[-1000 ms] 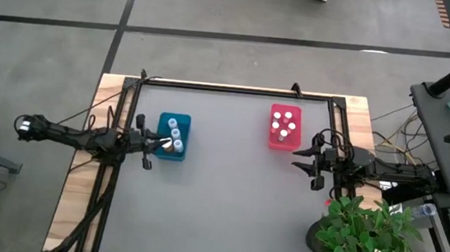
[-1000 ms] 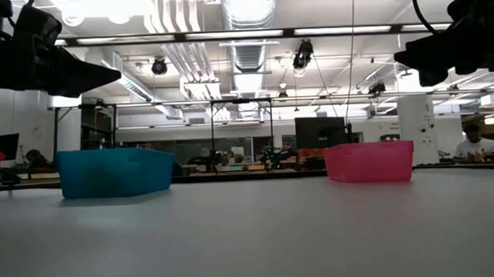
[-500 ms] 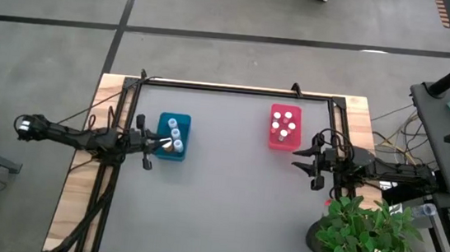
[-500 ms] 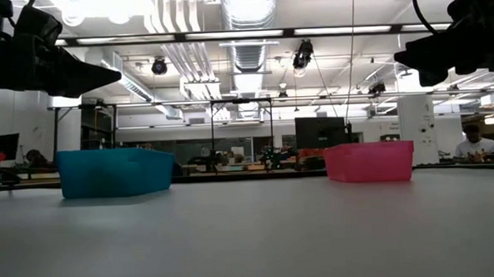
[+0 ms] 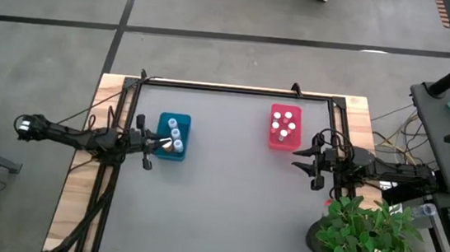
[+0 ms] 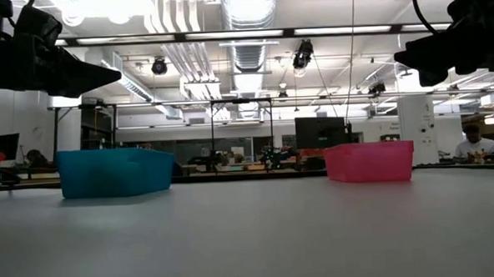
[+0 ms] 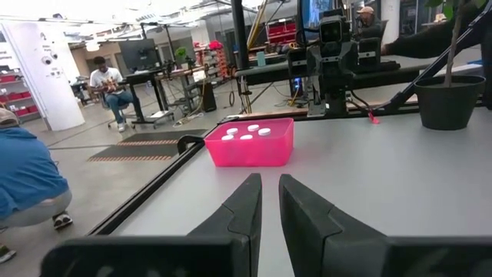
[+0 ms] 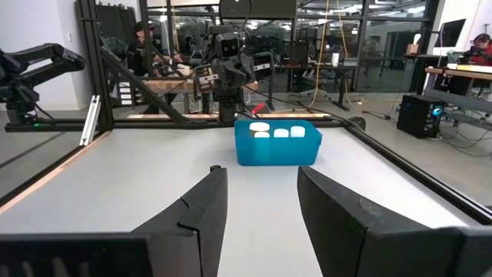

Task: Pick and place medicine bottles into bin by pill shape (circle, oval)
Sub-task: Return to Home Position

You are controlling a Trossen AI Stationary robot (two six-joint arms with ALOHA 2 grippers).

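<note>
Seen from above, a grey work surface [image 5: 216,216] with a black frame around it holds two small bins, a blue bin [image 5: 163,120] towards the left and a red bin [image 5: 275,110] towards the right, set well apart. All the medicine bottles [image 5: 175,129] in view stand upright inside the bins and none is on the open surface. About four sit in the blue bin, three showing white caps in a row and one with an orange-brown tint, and about five white caps [image 5: 283,125] are clustered in the red bin. The left arm reaches in from the left edge, its left claw [image 5: 161,142] raised above the blue bin's near side. From the wrist camera its fingers [image 7: 244,201] are drawn almost together with only a thin slit between them, pinching nothing. The right arm comes in from the right edge, and the right claw [image 5: 298,156] hangs in the air just by the red bin's corner. Its fingers [image 8: 209,201] are partly open and empty. From table height both claws are well clear of the surface, above the bins. A leafy potted plant [image 5: 363,234] stands at the surface's right corner. Beyond the surface is a workshop, where a person in a blue top [image 7: 23,185] crouches and another person [image 7: 108,81] sits at a desk.
</note>
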